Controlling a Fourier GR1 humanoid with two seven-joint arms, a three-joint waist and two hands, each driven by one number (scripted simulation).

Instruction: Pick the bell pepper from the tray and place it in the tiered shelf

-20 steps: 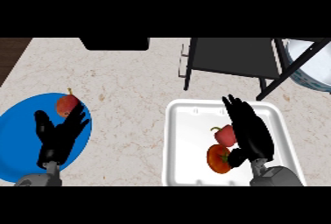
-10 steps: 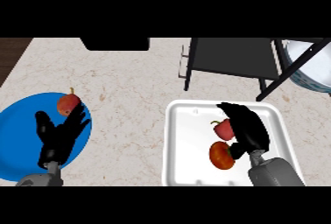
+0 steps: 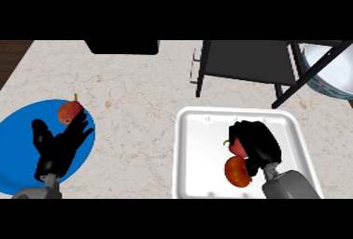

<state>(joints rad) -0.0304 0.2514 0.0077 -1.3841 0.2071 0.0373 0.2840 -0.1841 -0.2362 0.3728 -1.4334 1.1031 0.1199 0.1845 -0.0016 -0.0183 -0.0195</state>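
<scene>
Right hand (image 3: 255, 142) now curled on bell pepper (image 3: 239, 147)

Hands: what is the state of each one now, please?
Left hand: open, holding nothing.
Right hand: shut on the bell pepper in the tray.

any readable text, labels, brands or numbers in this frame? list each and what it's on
None. No readable words, numbers, brands or signs in the head view.
Checked: white tray, blue plate, dark tiered shelf, bell pepper, right hand, left hand: all plain surfaces, no markings.
</scene>
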